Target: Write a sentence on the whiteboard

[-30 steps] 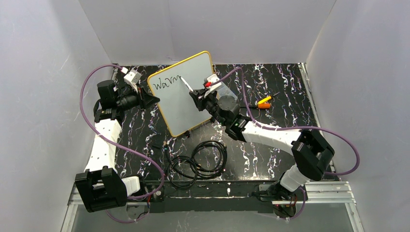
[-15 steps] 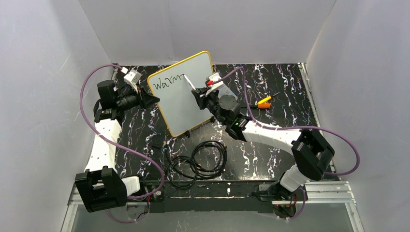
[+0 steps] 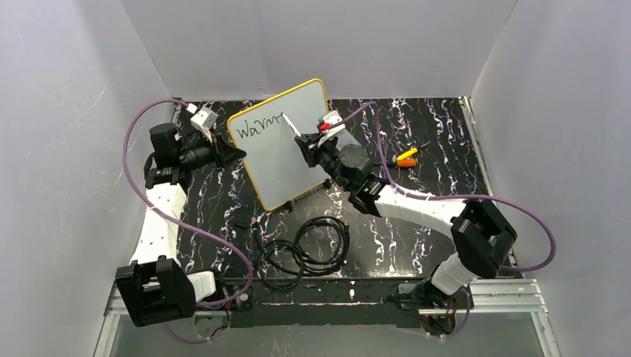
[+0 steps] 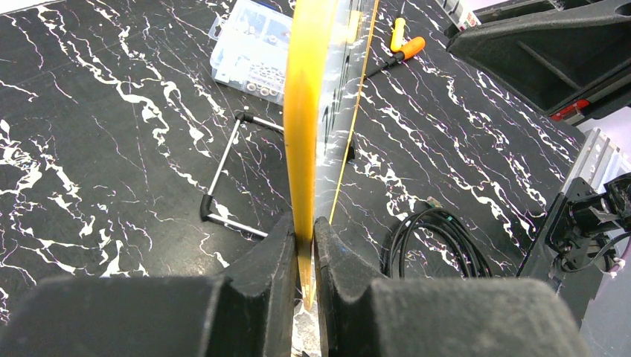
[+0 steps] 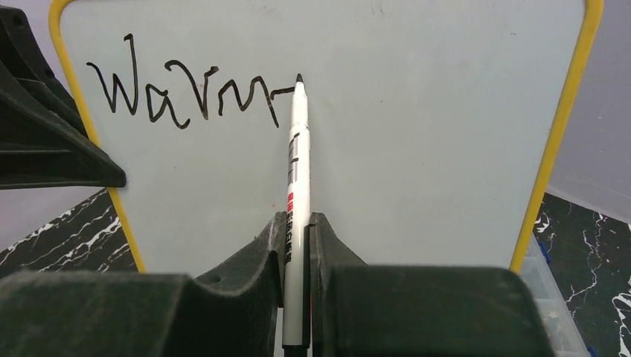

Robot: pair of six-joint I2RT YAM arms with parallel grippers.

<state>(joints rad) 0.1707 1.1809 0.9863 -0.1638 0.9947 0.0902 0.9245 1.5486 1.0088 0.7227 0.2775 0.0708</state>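
Observation:
The whiteboard (image 3: pixel 286 160) stands tilted on the black marble table, yellow frame around it. My left gripper (image 3: pixel 236 154) is shut on its left edge; the left wrist view shows the yellow frame (image 4: pixel 303 111) pinched between the fingers (image 4: pixel 303 245). My right gripper (image 5: pixel 298 230) is shut on a white marker (image 5: pixel 298 163), also seen from above as the marker (image 3: pixel 292 128). Its black tip touches the board at the end of a short stroke. The sentence (image 5: pixel 186 97) reads "Warm" plus that stroke, in one line near the board's top; from above the sentence (image 3: pixel 257 127) sits top left.
A clear compartment box (image 4: pixel 253 48) lies behind the board. Orange and yellow screwdrivers (image 3: pixel 407 158) rest at the right back. Coiled black cables (image 3: pixel 309 249) lie in front of the board. A metal stand leg (image 4: pixel 223 178) sits by the board's foot.
The right gripper has shifted the marker tip slightly rightward, adding a short stroke after "Warm". The left gripper and board have not moved.

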